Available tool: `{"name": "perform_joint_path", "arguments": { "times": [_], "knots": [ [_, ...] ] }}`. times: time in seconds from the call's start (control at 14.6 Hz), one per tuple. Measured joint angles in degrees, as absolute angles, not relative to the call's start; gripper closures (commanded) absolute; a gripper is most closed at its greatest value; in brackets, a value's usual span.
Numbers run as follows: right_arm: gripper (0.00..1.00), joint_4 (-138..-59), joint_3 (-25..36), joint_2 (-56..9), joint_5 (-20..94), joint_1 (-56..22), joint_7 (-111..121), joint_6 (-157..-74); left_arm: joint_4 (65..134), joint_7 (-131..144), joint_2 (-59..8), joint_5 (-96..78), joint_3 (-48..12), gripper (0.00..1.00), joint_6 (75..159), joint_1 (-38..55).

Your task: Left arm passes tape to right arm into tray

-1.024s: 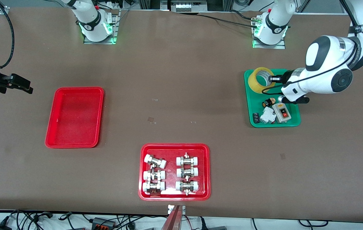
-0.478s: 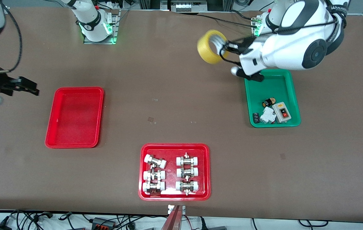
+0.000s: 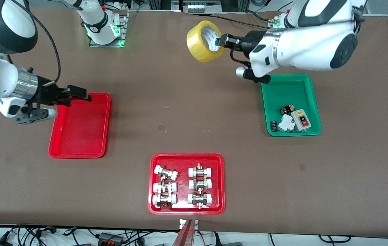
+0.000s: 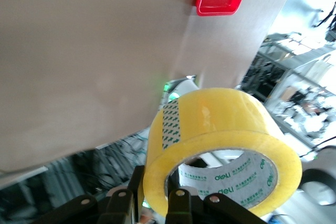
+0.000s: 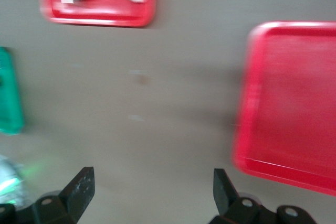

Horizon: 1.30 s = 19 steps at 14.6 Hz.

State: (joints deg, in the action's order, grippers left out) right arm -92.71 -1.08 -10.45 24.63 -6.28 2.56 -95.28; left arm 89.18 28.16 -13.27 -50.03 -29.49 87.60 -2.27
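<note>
A robotics lab bench, set up for two-arm handling trials.

Two white arms [image 3: 303, 44] stood bolted at one long edge of a brown-covered table [image 3: 187, 102], beside small green-lit bases [image 3: 103, 30]; aluminium framing [image 3: 197, 5] ran along that edge, cables [image 3: 43, 235] trailed under the other, and sorting trays held pipe fittings [image 3: 183, 186] and electrical switches [image 3: 294, 121].

The tape [image 3: 205, 41], a see-through yellow roll with a white core, is up in the air at the top middle of the front view, tilted, pinched by the left gripper [image 3: 222, 41]. The tray [image 3: 80, 125], plain glossy red, sits flat at mid-left with nothing in it.
</note>
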Motion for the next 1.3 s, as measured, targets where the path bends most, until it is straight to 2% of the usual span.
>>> {"name": "perform_joint_path", "arguments": {
  "times": [0.27,0.55,0.82,1.3],
  "knots": [
    [0.00,-92.43,-1.27,-10.45,33.65,-12.32,2.12,-97.39,84.19,33.41,-18.52,-50.71,-29.54,1.00,87.85,0.49],
    [0.00,-88.42,-1.36,-10.43,37.69,-18.55,-10.21,-99.24,83.25,33.93,-18.92,-50.71,-29.52,1.00,87.85,0.55],
    [0.00,-84.82,-1.40,-10.77,45.05,-20.97,-20.47,-100.21,83.02,34.22,-18.93,-50.71,-29.46,1.00,87.85,0.13],
    [0.00,-84.34,-1.48,-11.09,45.99,-29.59,-32.14,-107.31,82.90,34.36,-18.95,-50.71,-29.43,1.00,87.85,-0.01]
  ]
}}
